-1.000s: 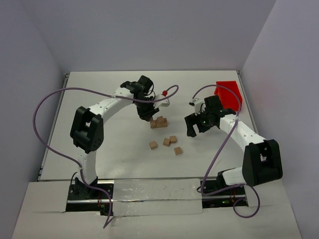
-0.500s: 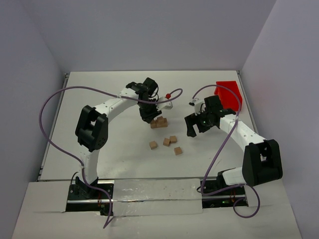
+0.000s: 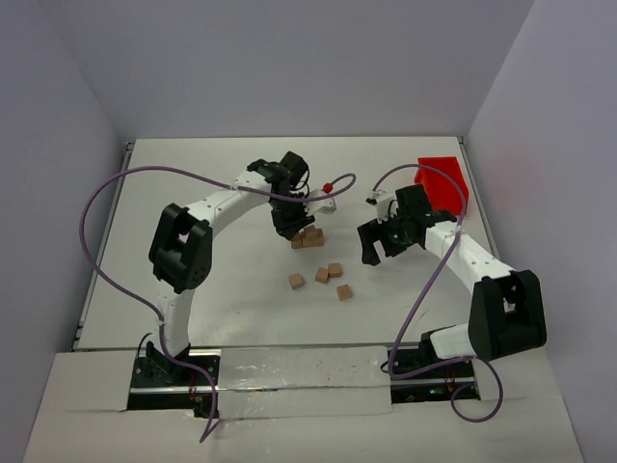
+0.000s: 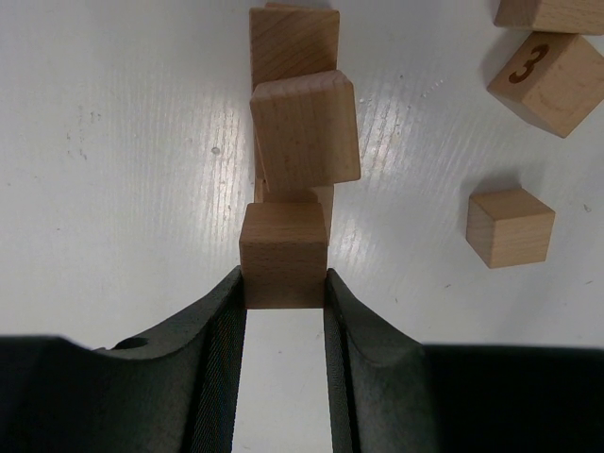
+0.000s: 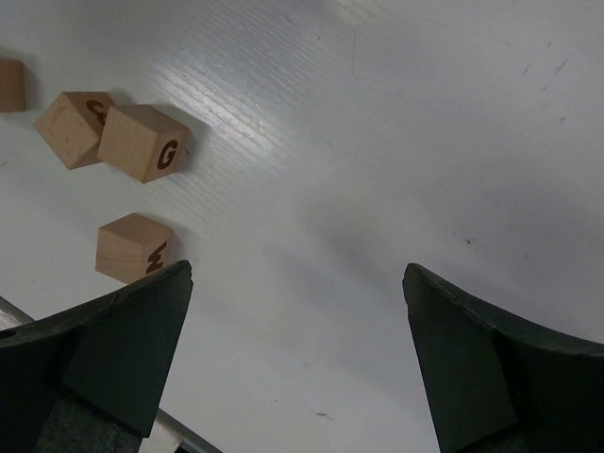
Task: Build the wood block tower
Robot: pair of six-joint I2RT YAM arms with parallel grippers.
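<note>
The tower (image 3: 310, 236) is a short row of tan wood blocks at the table's middle. In the left wrist view it runs away from the camera (image 4: 294, 42), with one block (image 4: 305, 127) lying skewed on top. My left gripper (image 3: 289, 229) is shut on one block (image 4: 283, 255), held at its fingertips (image 4: 283, 276) at the near end of the row. I cannot tell whether that block touches the row. My right gripper (image 3: 381, 241) is open and empty (image 5: 297, 272), hovering over bare table right of the tower.
Several loose blocks lie in front of the tower (image 3: 322, 275). Some show in the left wrist view, one marked 3 (image 4: 545, 80), and some in the right wrist view, one marked G (image 5: 142, 142). A red bin (image 3: 443, 183) stands at the back right.
</note>
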